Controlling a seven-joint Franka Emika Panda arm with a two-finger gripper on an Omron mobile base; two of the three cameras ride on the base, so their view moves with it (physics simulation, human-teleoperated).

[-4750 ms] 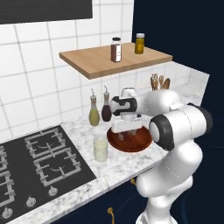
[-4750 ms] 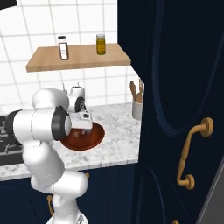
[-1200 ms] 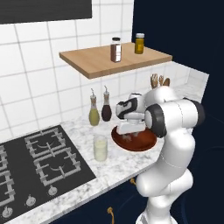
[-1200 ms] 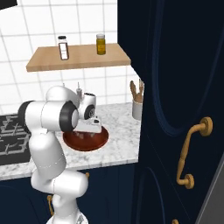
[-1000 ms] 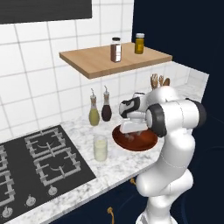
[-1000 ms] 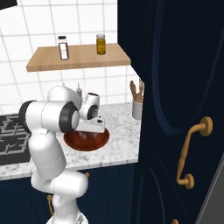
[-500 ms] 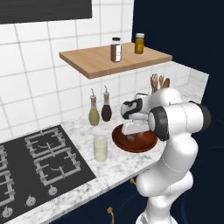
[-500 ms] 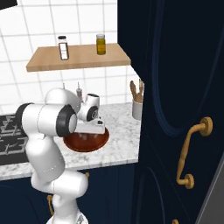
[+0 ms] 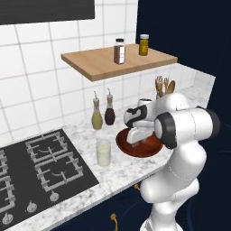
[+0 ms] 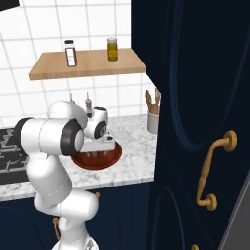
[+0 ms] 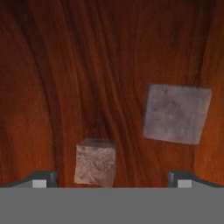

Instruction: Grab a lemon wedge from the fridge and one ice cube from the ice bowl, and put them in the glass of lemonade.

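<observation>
My gripper point(image 9: 136, 138) point(image 10: 99, 146) points down into the dark reddish-brown ice bowl point(image 9: 153, 150) point(image 10: 114, 157) on the marble counter. In the hand view the gripper point(image 11: 112, 179) is open just above the bowl's wooden floor. One small ice cube point(image 11: 95, 162) lies between the fingertips point(image 11: 41, 178), nearer the left one, with neither tip touching it. A larger ice cube point(image 11: 176, 113) lies further off to the right. The glass of lemonade point(image 9: 103, 152) stands left of the bowl, apart from it. The lemon wedge and the fridge are out of view.
Two slim bottles point(image 9: 97, 118) stand by the tiled wall behind the glass. A pot of wooden utensils point(image 10: 153, 117) is right of the bowl. A wooden shelf point(image 9: 117, 63) with two jars hangs overhead. The stove point(image 9: 40, 167) is at left, and a navy cabinet point(image 10: 195, 97) rises at right.
The hand has sunk a little lower into the bowl and its jaws have spread slightly wider. The elbow has swung a bit to the right. The glass has stayed put, but the bowl has slid a little to the right.
</observation>
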